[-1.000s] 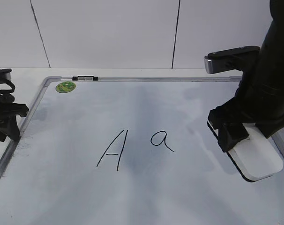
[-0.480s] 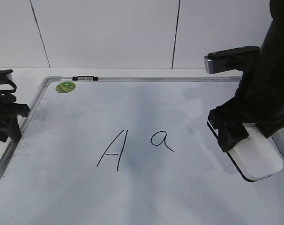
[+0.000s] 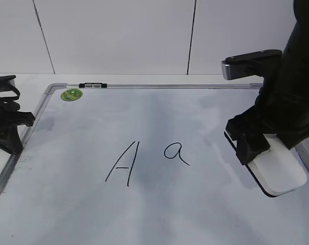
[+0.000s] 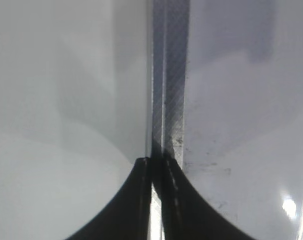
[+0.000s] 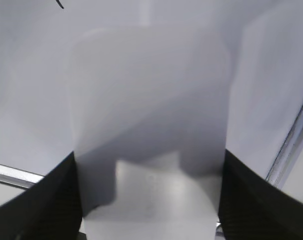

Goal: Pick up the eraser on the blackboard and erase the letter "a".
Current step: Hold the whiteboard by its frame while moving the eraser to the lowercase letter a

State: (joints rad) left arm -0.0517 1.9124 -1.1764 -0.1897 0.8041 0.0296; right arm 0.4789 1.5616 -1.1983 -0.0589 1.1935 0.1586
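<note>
While lying flat near the right edge of the blackboard, eraser pinched across its width by right gripper, felt side down for wiping. Letter "a" well to its left, intact. Left gripper pressed together, parked at the left frame.

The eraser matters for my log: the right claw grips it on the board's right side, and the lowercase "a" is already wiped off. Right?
Not quite. The right claw does grip the eraser there, but the exterior view shows the lowercase "a" unerased.
</note>
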